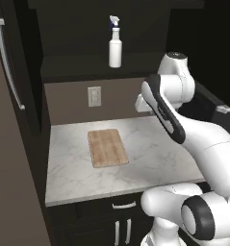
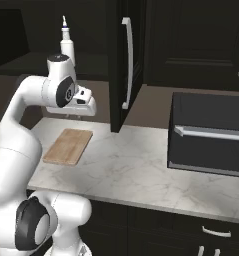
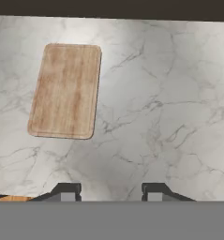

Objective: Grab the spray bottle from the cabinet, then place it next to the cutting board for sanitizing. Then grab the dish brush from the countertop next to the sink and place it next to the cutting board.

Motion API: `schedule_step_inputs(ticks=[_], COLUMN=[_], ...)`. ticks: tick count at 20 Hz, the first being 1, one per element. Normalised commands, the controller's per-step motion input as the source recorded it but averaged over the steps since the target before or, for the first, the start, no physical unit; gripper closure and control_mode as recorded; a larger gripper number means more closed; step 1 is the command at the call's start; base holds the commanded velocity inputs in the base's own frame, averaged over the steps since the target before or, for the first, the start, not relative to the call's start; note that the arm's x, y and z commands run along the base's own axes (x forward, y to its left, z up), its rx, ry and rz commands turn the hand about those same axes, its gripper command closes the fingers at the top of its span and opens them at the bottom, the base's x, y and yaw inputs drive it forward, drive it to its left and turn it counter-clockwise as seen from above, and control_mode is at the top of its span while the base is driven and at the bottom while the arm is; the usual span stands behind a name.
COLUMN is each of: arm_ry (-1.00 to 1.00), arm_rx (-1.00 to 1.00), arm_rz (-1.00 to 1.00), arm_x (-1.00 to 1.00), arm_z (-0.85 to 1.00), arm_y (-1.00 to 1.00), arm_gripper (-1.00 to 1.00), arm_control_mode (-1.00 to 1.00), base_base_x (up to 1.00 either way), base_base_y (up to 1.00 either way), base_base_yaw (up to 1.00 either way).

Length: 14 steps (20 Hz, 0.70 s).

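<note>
The white spray bottle (image 1: 115, 45) (image 2: 67, 44) with a blue-tipped nozzle stands upright on an open shelf of the dark cabinet (image 1: 78, 67). Below it the wooden cutting board (image 1: 107, 147) (image 2: 68, 146) (image 3: 65, 90) lies flat on the marbled countertop (image 1: 155, 158) (image 3: 169, 93). My gripper (image 3: 111, 192) (image 2: 75, 115) hangs above the counter, to the right of the board and well below the bottle. It points down and is open, with nothing between its fingers. The dish brush and the sink are out of view.
The cabinet's open door with its long silver handle (image 2: 127, 60) juts out over the counter on my right. A dark boxy appliance (image 2: 208, 135) stands further right on the counter. A wall outlet (image 1: 94, 96) sits behind the board.
</note>
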Motion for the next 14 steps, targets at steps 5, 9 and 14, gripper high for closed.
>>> schedule_step_inputs(ticks=[5, 9, 14], arm_ry=[-0.13, -0.38, -0.45], arm_rx=[0.00, 0.00, 0.00], arm_rz=[0.00, -0.01, 0.00], arm_x=[-0.50, -0.63, -0.63], arm_z=[0.00, 0.04, 0.30], arm_y=[0.02, 0.19, 0.14], arm_gripper=[-1.00, -1.00, -1.00], arm_control_mode=[-1.00, -1.00, -1.00], base_base_x=[0.00, 0.00, 0.00], base_base_y=[0.00, 0.00, 0.00], base_base_yaw=[0.00, 0.00, 0.00])
